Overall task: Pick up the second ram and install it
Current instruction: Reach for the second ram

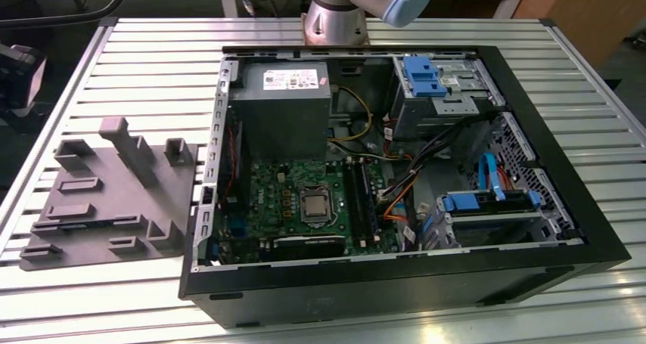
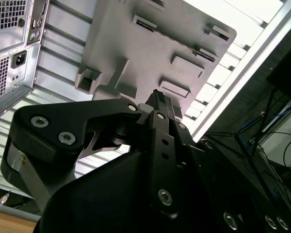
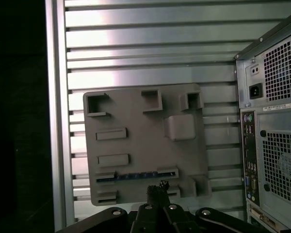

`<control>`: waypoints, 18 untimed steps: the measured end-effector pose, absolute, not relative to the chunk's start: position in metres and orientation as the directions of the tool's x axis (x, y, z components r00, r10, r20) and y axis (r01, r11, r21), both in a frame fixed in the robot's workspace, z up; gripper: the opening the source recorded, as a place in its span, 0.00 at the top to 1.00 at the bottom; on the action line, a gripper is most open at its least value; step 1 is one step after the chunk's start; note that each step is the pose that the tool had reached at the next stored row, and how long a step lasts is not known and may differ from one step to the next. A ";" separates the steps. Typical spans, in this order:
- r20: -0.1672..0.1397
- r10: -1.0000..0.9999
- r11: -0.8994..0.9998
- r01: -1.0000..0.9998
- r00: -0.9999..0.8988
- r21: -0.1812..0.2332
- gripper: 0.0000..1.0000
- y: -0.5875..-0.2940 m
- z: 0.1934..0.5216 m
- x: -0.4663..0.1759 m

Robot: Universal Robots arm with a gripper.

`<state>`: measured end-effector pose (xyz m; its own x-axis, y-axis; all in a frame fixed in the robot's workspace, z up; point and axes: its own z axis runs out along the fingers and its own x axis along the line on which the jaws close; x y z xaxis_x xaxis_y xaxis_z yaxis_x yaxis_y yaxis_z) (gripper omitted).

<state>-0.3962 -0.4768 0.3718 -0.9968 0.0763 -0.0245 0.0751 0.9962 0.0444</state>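
Note:
In the first wrist view, the second ram (image 3: 136,175) shows as a thin dark strip with bluish glints, standing on edge in a long slot of the grey holder (image 3: 136,145). My gripper (image 3: 157,188) hovers well above the holder, its fingertips over the holder's edge close to that slot. The fingers are pressed together with nothing between them. The second wrist view shows the gripper (image 2: 159,98) shut, with the grey holder (image 2: 136,43) behind it. The open computer case (image 1: 404,170) lies on the table with its green motherboard (image 1: 293,200) and long black memory slots (image 1: 359,196) exposed.
The grey holder (image 1: 101,200) sits on the slatted metal table (image 1: 151,64) at the exterior view's left of the case. Several raised posts stand on it. Cables, blue drive brackets (image 1: 424,75) and a power supply (image 1: 277,106) crowd the case. The table edge (image 3: 56,121) runs close beside the holder.

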 end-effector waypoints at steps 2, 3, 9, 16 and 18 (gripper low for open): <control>-0.024 0.076 0.996 0.075 -0.997 0.044 0.89 -0.477 0.372 -0.397; -0.024 0.076 0.996 0.075 -0.997 0.044 0.89 -0.477 0.372 -0.397; -0.024 0.076 0.996 0.075 -0.997 0.044 0.89 -0.479 0.371 -0.400; -0.024 0.076 0.996 0.075 -0.997 0.044 0.89 -0.480 0.370 -0.403; -0.024 0.076 0.996 0.075 -0.997 0.044 0.89 -0.480 0.370 -0.404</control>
<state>-0.4035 -0.4799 0.3697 -0.9968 0.0762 -0.0245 0.0751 0.9962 0.0443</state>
